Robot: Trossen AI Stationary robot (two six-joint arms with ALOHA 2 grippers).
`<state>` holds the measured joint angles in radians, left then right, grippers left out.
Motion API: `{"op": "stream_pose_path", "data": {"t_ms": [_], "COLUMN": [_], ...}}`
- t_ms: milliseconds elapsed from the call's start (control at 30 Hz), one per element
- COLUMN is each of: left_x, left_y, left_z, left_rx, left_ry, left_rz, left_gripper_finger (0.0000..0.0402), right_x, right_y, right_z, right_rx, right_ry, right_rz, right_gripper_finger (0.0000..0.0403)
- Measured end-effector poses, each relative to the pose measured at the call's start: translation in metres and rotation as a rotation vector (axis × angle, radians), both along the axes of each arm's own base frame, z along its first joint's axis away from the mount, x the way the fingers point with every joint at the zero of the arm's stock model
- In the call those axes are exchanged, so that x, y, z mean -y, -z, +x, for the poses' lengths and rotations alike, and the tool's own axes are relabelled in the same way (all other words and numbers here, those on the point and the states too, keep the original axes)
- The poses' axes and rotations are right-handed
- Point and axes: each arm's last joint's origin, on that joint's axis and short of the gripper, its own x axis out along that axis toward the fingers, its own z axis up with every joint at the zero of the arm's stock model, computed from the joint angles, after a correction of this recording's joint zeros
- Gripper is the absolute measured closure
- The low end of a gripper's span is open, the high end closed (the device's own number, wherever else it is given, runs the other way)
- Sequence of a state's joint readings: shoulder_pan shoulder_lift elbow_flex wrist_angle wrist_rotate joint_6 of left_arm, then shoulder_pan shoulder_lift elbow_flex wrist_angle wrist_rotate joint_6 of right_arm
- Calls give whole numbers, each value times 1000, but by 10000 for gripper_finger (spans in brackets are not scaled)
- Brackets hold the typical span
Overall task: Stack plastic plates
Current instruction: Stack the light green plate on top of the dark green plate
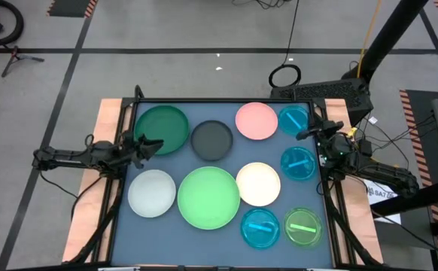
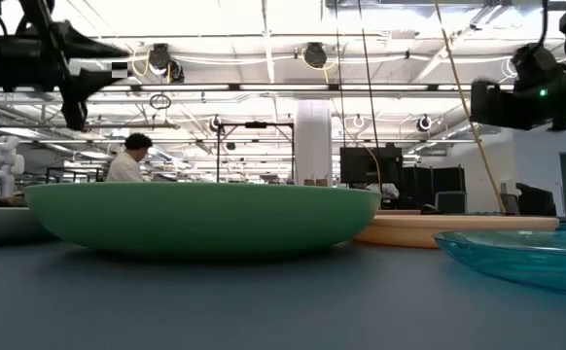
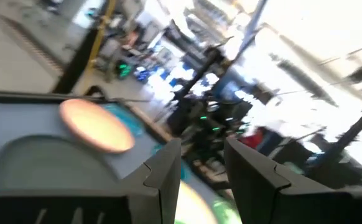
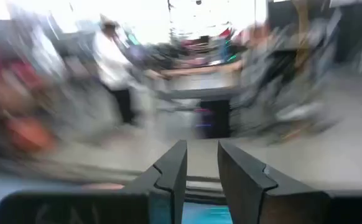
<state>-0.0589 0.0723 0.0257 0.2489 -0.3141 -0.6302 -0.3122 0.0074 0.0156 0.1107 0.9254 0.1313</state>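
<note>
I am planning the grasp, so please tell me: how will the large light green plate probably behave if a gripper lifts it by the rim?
The large light green plate looks shallow and thin-walled, so it is probably light and may flex slightly. Its smooth, glossy rim could slip between fingers. Sitting flat and wide in the low view, it seems unlikely to tip or roll.

A large open robotics lab: bright strip lights [image 2: 264,87] on an exposed ceiling, black metal frames [image 2: 254,146] and dark monitors [image 2: 366,165] far behind the worktop, a white humanoid robot [image 2: 1,160] far left, black-taped grey floor [image 1: 204,45].
</note>
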Motion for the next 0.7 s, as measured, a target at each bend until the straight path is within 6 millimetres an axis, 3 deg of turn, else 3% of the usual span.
{"op": "stream_pose_path", "data": {"t_ms": [67, 233, 300, 467, 700], "left_x": [2, 5, 6, 8, 16], "left_y": [-5, -21, -25, -33, -57], "left_z": [0, 0, 2, 15, 52], "left_rx": [44, 184, 217, 168, 46], "left_ry": [26, 28, 20, 26, 65], "left_rz": [14, 107, 135, 153, 176], "left_gripper_finger": [273, 273, 273, 273, 273], "right_x": [-2, -13, -18, -19, -19], "right_y": [-3, -25, -32, -30, -51], "right_z": [4, 14, 15, 23, 35], "right_rx": [219, 284, 315, 261, 172], "right_ry": [-185, -717, -851, -916, -932], "right_rz": [65, -123, -204, -182, -190], "right_gripper_finger": [316, 316, 316, 316, 316]}}
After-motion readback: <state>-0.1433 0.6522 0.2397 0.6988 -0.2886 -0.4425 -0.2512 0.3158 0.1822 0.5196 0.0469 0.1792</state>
